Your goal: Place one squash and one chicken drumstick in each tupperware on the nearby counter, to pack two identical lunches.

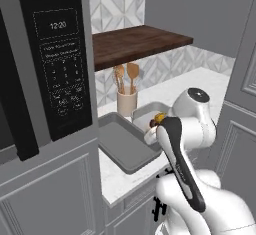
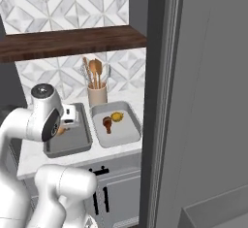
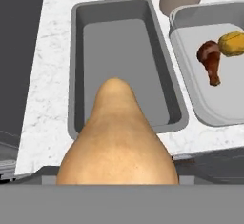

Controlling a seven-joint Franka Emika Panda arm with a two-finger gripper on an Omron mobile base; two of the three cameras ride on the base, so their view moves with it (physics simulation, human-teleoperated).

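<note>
Kitchen corner: white marble counter point(image 2: 34, 160) over grey cabinets, patterned tile backsplash, a dark wooden shelf point(image 1: 135, 44) above, a black microwave point(image 1: 55, 64) at the left edge of the left base view. A beige crock point(image 2: 97, 95) with wooden utensils is set at the back, behind the two trays.

Two grey tupperware trays are laid side by side on the counter. The right tray point(image 3: 214, 108) already holds one squash point(image 3: 232, 44) and one drumstick point(image 3: 210, 60), touching or just beside each other, so that lunch is judged packed. The left tray point(image 3: 78, 66) is seen with a bare floor in the hand view.

A second squash point(image 3: 116, 137), large and close in the hand view, is carried in the pincer point(image 2: 62, 125); the fingertips themselves are hidden behind it, but the jaws are taken to be spread wide around it, so a grasp on the squash is judged. The squash is held over the near end of the left tray, narrow end pointing toward the tray's far wall.

Step in hand, as judged: delivery of the second squash into the left tray. Roughly half or a little more of the task is done; a second drumstick is not yet in the left tray.

Next move calls for: the squash to be brought lower and somewhat further over the tray floor, clear of the near wall, then the jaws released. Room should be left beside it for the drumstick. Risk noted: a release too near the rim could let the rounded squash roll onto the counter.
</note>
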